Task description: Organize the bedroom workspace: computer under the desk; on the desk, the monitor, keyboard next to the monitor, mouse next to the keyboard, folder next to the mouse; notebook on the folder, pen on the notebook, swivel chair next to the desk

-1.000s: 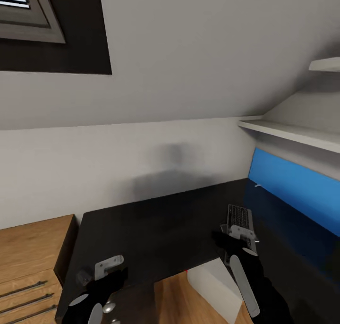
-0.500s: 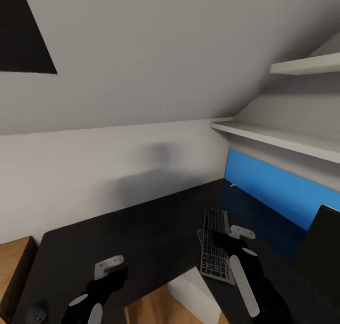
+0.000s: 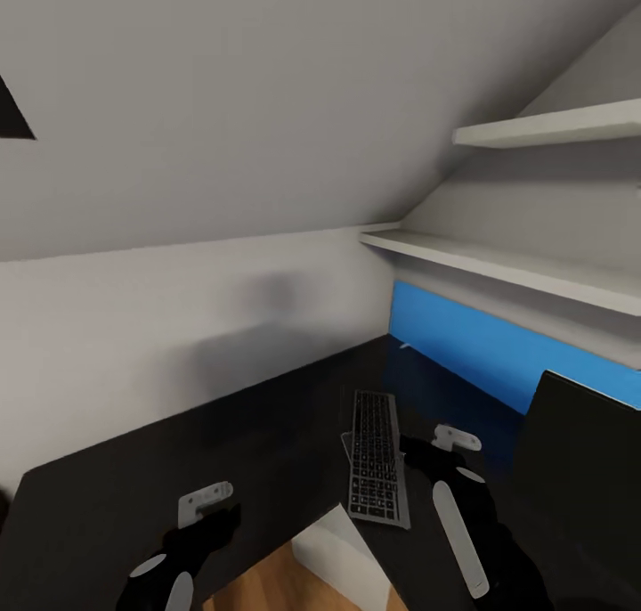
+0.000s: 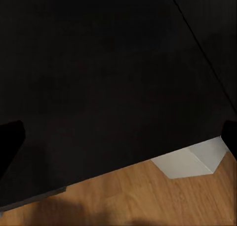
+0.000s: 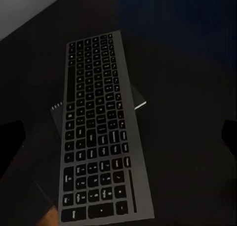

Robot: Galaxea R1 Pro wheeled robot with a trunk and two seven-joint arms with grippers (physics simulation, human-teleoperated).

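So far, only part of the workspace looks arranged. The keyboard (image 3: 377, 460) lies flat on the black bench (image 3: 223, 451), near the inner corner of the L shape, and in the right wrist view it seems to rest partly on a thin dark flat thing (image 5: 136, 100) whose corner sticks out beside it; I cannot tell what this is. The monitor (image 3: 579, 468) stands on the bench, to the right of the keyboard and a little apart from it, so these two points of the task appear done.

The right gripper (image 3: 450, 440) hangs just beside the keyboard. In the right wrist view its jaws stand wide apart, with nothing between them. The left gripper (image 3: 206, 502) hovers over the bare bench near the front edge; its jaws are also spread and hold nothing, with the white pedestal leg (image 4: 190, 161) and the wood floor (image 4: 123, 196) below.

Judging from this, the folder, the pen and the swivel chair are probably left to do.
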